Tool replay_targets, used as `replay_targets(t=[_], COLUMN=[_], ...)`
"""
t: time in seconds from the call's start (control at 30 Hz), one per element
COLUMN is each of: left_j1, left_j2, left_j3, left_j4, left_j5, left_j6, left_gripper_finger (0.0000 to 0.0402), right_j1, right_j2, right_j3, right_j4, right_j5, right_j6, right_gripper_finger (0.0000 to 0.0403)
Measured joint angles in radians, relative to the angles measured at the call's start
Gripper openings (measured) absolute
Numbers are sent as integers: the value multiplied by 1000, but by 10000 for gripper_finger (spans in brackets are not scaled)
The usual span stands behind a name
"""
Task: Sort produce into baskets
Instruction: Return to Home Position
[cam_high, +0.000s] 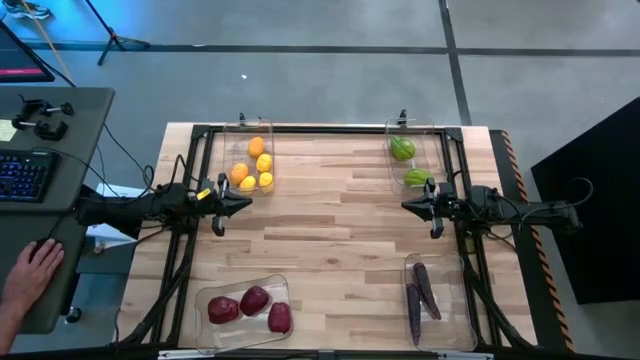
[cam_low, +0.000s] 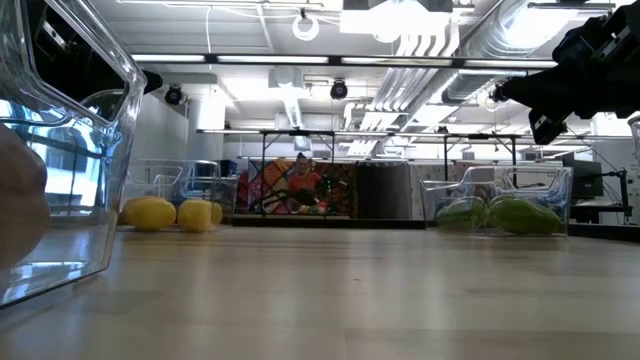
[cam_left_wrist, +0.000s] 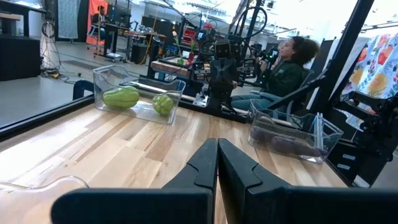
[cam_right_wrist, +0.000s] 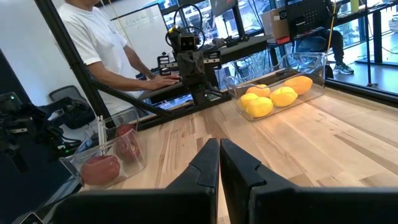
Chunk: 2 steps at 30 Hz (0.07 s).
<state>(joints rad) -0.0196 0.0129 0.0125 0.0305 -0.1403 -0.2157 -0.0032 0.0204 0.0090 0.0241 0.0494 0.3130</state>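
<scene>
Pale wooden table (cam_high: 330, 230), four clear plastic rectangular bins (cam_high: 452, 290) at its corners held sorted produce (cam_high: 254, 299), left gripper (cam_high: 245, 203) and right gripper (cam_high: 407, 206) faced inward, fingers pressed together.

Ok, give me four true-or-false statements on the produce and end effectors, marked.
1. Three dark red pieces lie in the high view's bottom left bin. True.
2. There are five green pieces. False: two show, both in the top right bin.
3. The left end effector and right end effector are shut and empty. True.
4. Loose produce lies between bins. False: every visible piece sits in a bin, none on the bare table.
</scene>
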Motion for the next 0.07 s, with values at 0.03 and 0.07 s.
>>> replay_targets(t=[0.03, 0.07], left_j1=[0, 0], left_j2=[0, 0], left_j3=[0, 0], left_j4=[0, 0], left_j5=[0, 0], left_j6=[0, 0], left_gripper_finger=[0, 0], right_j1=[0, 0], right_j2=[0, 0], right_j3=[0, 0], right_j4=[0, 0], right_j5=[0, 0], right_j6=[0, 0], right_gripper_finger=[5, 5])
